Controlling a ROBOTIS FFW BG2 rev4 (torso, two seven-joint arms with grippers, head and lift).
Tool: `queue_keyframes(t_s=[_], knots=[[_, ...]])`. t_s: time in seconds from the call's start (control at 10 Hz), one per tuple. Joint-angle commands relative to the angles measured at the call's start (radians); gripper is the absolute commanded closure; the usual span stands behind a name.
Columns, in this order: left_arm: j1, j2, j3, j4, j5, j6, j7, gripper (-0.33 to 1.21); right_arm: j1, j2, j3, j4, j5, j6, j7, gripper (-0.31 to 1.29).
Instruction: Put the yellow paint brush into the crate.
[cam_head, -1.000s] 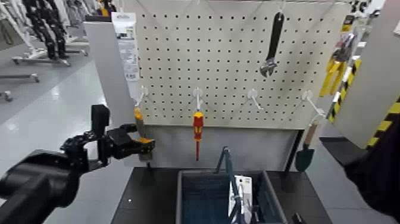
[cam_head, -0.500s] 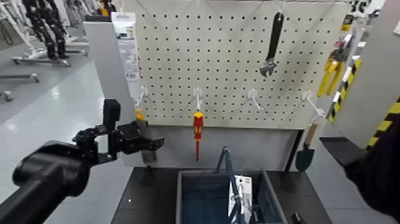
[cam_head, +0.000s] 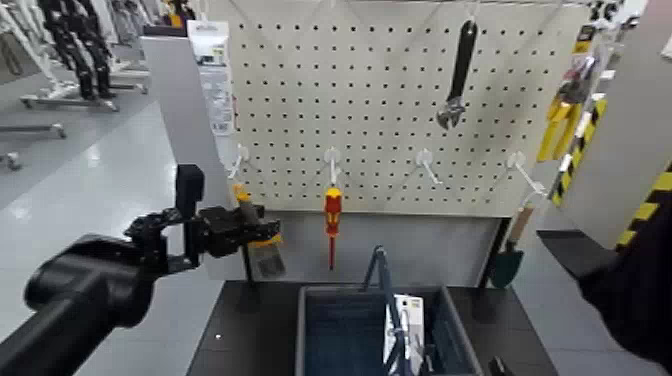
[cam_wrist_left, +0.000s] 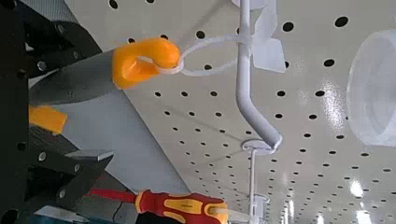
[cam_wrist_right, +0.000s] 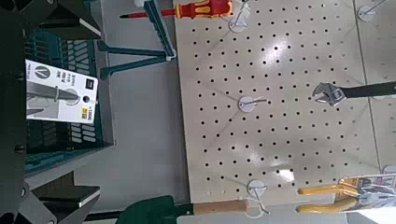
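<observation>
Paint brush (cam_head: 268, 262) swung rightward | handle (cam_wrist_left: 79, 80) inside left end effector (cam_head: 266, 228)

Screwdriver (cam_head: 333, 212), wrench (cam_head: 458, 78), trowel (cam_head: 514, 252) on pegboard (cam_head: 350, 130); white package (cam_head: 404, 330) below.

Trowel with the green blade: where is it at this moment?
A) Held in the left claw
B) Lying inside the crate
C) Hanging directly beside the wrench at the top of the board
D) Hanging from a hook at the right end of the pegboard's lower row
D: the trowel hangs by a loop from the rightmost lower hook, with its green blade pointing down.
</observation>
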Motion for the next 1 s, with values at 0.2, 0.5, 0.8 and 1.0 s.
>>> queue_keyframes(t_s=[0.2, 0.5, 0.8, 1.0], knots=[[0.025, 0.0, 0.017, -0.023, 0.006, 0.002, 0.023, 1.08, 0.002, 0.0, -0.002, -0.002, 0.0, 0.001, 0.0, 0.13], [0.035, 0.002, 0.025, -0.042, -0.005, 0.007, 0.021, 1.09, 0.002, 0.0, -0.002, -0.003, 0.0, 0.001, 0.001, 0.13], [0.076, 0.005, 0.068, -0.115, -0.02, 0.035, 0.021, 1.09, 0.002, 0.002, -0.002, -0.003, 0.0, 0.003, 0.001, 0.13], [0.131, 0.009, 0.115, -0.23, -0.029, 0.075, 0.029, 1.09, 0.004, 0.002, -0.002, -0.005, 0.0, 0.003, 0.001, 0.13]])
